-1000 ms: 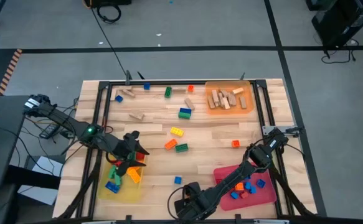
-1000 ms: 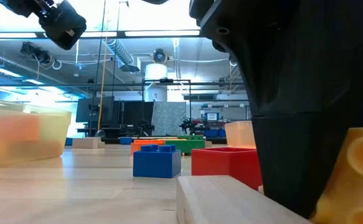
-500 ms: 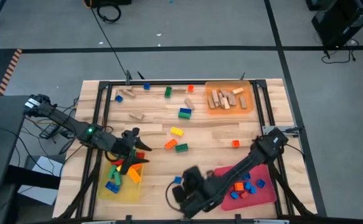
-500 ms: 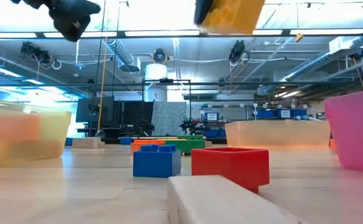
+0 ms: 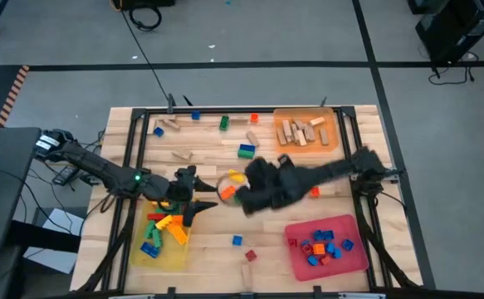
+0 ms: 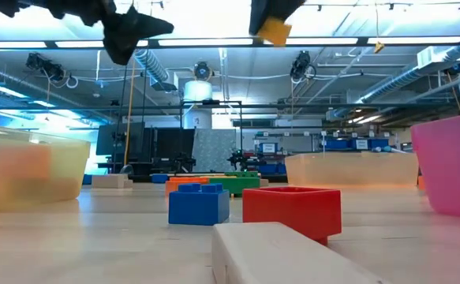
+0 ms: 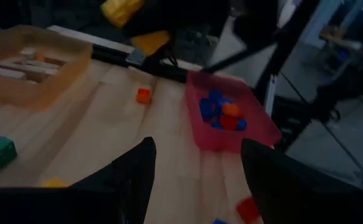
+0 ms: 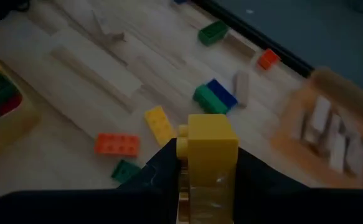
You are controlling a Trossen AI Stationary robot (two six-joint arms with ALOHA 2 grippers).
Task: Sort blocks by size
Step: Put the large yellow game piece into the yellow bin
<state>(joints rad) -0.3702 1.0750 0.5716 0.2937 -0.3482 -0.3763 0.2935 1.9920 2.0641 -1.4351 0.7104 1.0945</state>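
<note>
My right gripper [image 5: 240, 198] hangs over the table's middle, shut on a yellow brick [image 8: 209, 149], which also shows high up in the low view [image 6: 275, 31]. My left gripper [image 5: 196, 202] is open and empty, just right of the yellow tray [image 5: 160, 251], which holds several bricks; its fingers show spread in the left wrist view [image 7: 197, 180]. Loose bricks lie flat on the table: a blue-green pair [image 5: 246, 150], a green one [image 5: 223, 123], an orange one [image 5: 314, 192], a blue one [image 5: 237, 241], and a wooden piece [image 5: 182, 154]. My right gripper pinches the yellow brick by two opposite sides [image 8: 193, 163] between its two fingers. The fingers slant down from the table's right side. The brick is lifted well clear of the table, its studs [image 8: 182, 140] facing sideways.
An orange tray [image 5: 331, 143] with wooden pieces stands at the far right. A red tray [image 5: 295, 253] with small blue, red and orange bricks stands at the near right. A red brick and a wooden piece [image 5: 249, 255] lie near the front edge. Black rails frame the table.
My right gripper has risen from the table's near edge with the yellow brick and swung toward the far edge, to above the table's middle. The brick has been lifted clear. My left gripper has moved a little toward the table's right.
</note>
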